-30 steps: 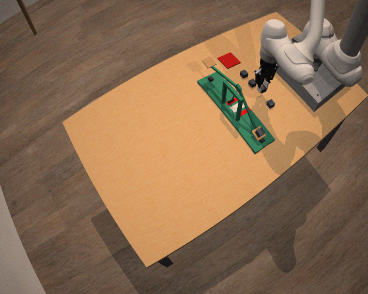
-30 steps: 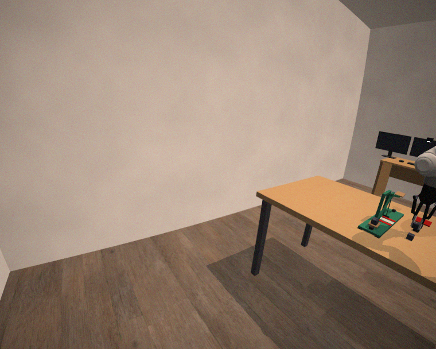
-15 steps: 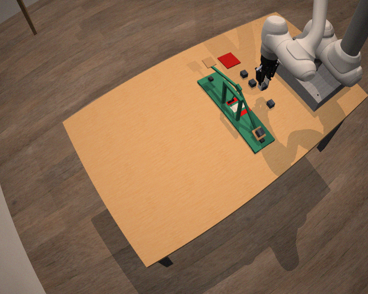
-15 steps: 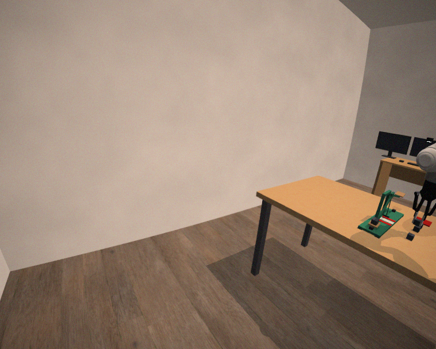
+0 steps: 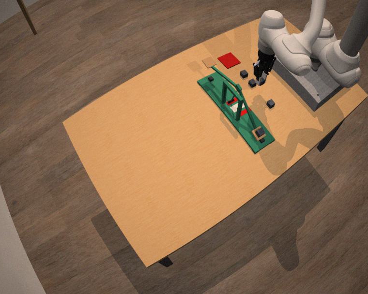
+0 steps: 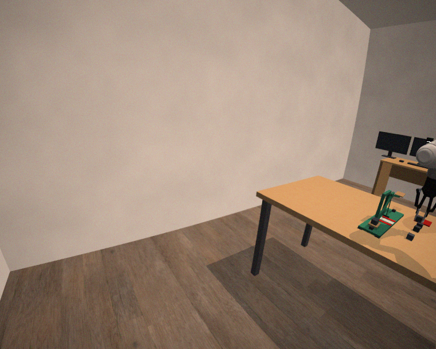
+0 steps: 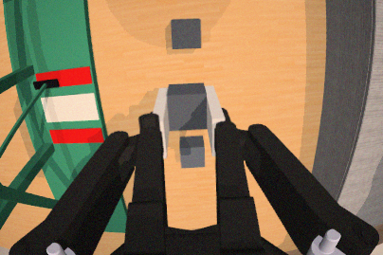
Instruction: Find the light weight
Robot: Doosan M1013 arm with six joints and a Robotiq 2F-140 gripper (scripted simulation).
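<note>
The gripper [image 5: 260,79] [image 6: 420,216] [image 7: 187,101], clasping a dark weight [image 5: 262,81] [image 6: 419,218] [image 7: 187,111], should probably clear the uprights, then lower gently, centred on the raised pan [image 5: 208,62] [image 6: 400,194].

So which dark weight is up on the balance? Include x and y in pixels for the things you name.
The weight [image 5: 260,131] [image 6: 375,220] on the lowered pan [image 5: 254,134] [image 6: 370,224], farthest from the red dish [image 5: 228,60] [image 6: 428,223]; the gripper [image 5: 261,80] [image 6: 420,217] [image 7: 187,101] holds another.

The top view looks steeply down on the whole table [image 5: 165,164] [image 6: 304,198]; the exterior view faces a wall [image 6: 173,112] from farther off, the scale [image 5: 220,102] [image 6: 379,229] [image 7: 62,24] perhaps too small there to read. The wrist view peers down past the jaws [image 5: 261,78] [image 6: 420,217], close up; all three share the scale.
</note>
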